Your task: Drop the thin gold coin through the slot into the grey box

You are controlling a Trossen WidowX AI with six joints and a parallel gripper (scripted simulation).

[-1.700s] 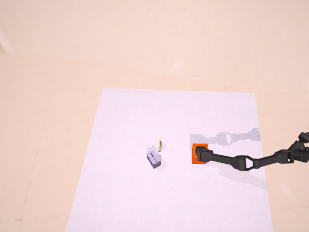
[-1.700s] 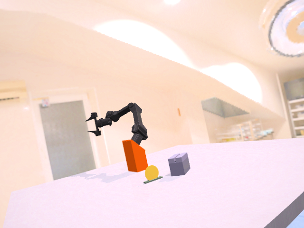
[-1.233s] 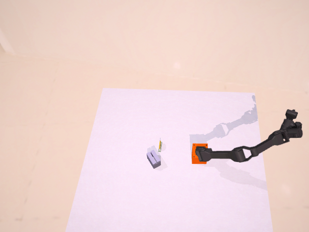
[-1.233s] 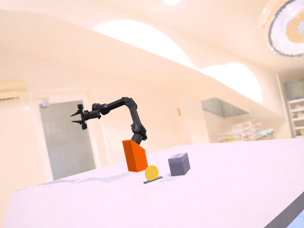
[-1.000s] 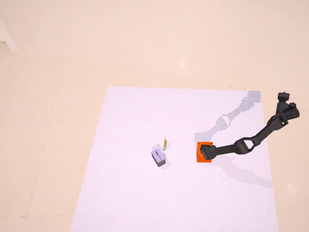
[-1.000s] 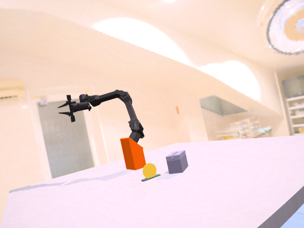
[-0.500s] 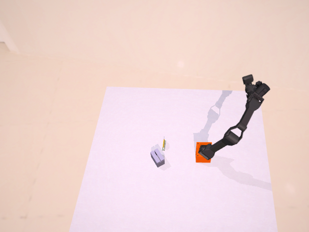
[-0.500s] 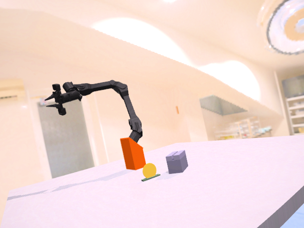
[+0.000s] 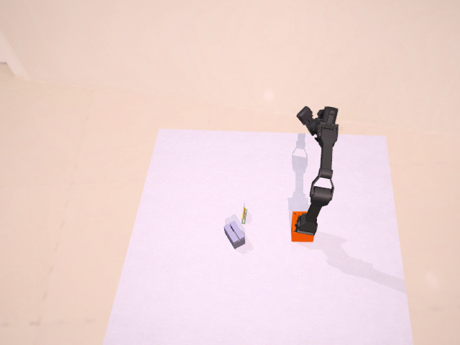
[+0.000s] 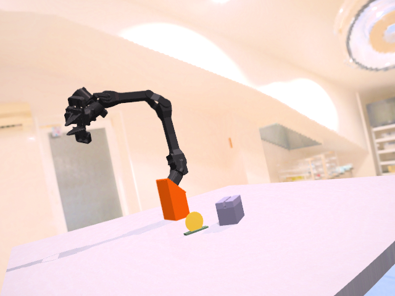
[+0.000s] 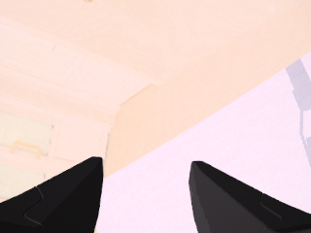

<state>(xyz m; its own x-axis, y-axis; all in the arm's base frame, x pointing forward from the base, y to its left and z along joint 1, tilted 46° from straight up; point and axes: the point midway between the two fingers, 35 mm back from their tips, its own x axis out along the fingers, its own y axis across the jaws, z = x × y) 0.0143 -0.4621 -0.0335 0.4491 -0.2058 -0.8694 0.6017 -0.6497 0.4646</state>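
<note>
1. One gold coin (image 9: 244, 213) (image 10: 194, 221) stands on edge in the dark-green holder (image 9: 243, 222) (image 10: 195, 230) — out of my grasp, not in the box.
2. My gripper (image 9: 320, 115) (image 10: 66, 129) (image 11: 147, 170) is partway open, well short of wide, with a plain gap between the fingers. Nothing is held.
3. The box (image 9: 234, 234) (image 10: 230, 214) sits upright near the holder, lid on, narrow slot running across the top. It looks purplish-grey, lighter on the lid. Box and holder are apart; the slot and the holder point in different directions in the top view.
4. My arm (image 9: 326, 156) (image 10: 132, 97) rises from the orange base (image 9: 302, 237) (image 10: 173, 203), bends at the elbow and reaches out high. I'm well apart from coin and box.
5. Top view puts my gripper end past the upper edge of the table (image 9: 185, 278) (image 10: 255, 254) in that picture — fingertips too tucked away there to make out.
6. Wrist view: both dark fingers come in from the lower corners, tips apart; a slanting table edge and part of a shadow (image 11: 302, 89) on the tabletop at right. Coin, holder and box are outside this view.
</note>
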